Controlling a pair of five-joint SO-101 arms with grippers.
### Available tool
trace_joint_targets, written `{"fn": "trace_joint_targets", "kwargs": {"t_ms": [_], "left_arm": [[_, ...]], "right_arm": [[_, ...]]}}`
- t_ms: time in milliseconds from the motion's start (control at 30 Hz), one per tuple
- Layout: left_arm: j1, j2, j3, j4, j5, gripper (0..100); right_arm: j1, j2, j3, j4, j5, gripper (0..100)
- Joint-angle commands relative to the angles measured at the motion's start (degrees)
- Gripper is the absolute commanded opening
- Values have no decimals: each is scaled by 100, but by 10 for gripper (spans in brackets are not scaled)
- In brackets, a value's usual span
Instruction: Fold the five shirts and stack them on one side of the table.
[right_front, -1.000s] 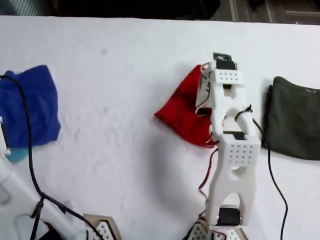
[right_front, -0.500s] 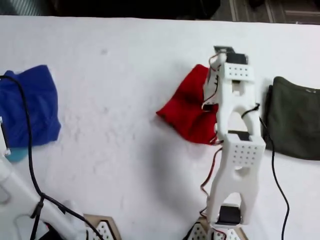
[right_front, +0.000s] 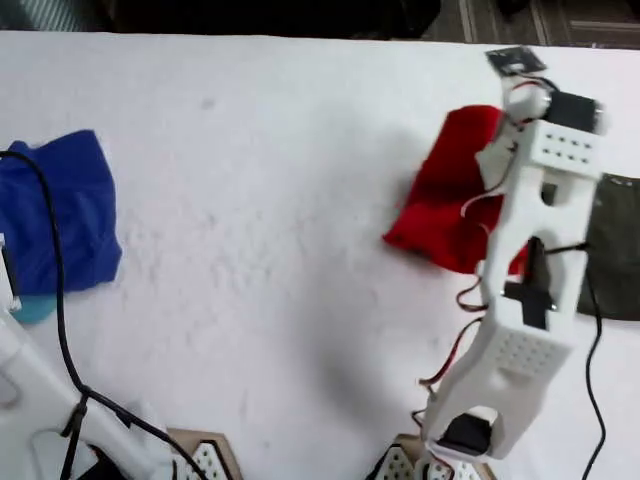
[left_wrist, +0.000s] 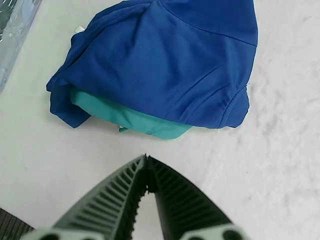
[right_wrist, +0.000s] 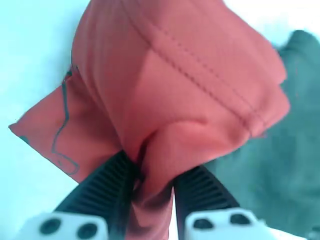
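While your right gripper (right_wrist: 160, 167) has its jaws closed down to a narrow gap on a bunched fold of the red shirt (right_wrist: 175, 75), the rest of that shirt spreads loose beyond the fingers. It sits toward the far right of the table (right_front: 250, 150), with one edge just beside or over the dark green shirt (right_wrist: 280, 150); which of the two cannot be told. Whether the red cloth is clear of the surface cannot be told either.

Your left gripper (left_wrist: 146, 175) has its jaws pressed together with nothing between them. It hangs above bare table just short of the blue shirt (left_wrist: 170, 65), which lies on top of the teal shirt (left_wrist: 145, 122) at the left side.

Watch three things:
- The grip is on a thick wad, not a flat edge, so layers could slide out if you swing quickly.
- The loose part may catch the dark green shirt and rumple or shift it.
- Any fold in the red shirt probably will not hold while it dangles from one point.

You also have shirts lying on both sides, so one lot must cross over before the stack is finished.

The tabletop is white and faintly mottled, with cables trailing across it near the arm bases. Beyond its far edge you see a dark band of floor.
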Motion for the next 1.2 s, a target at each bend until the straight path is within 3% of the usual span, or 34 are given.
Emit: {"fn": "trace_joint_targets", "kwargs": {"t_ms": [0,333,800,1167], "left_arm": [[57,-119,-193,-53,-9,24],[57,-119,-211,-44,9,24],[57,-119,-211,-44,9,24],[57,-119,-211,26,-9,24]], "right_arm": [[470,-497,-220,-312,510,20],[1376,-514,-220,-1130,1266,19],[2123,-523,-290,-1147,2409,19],[2343,-145,-800,-1411,2593,19]]}}
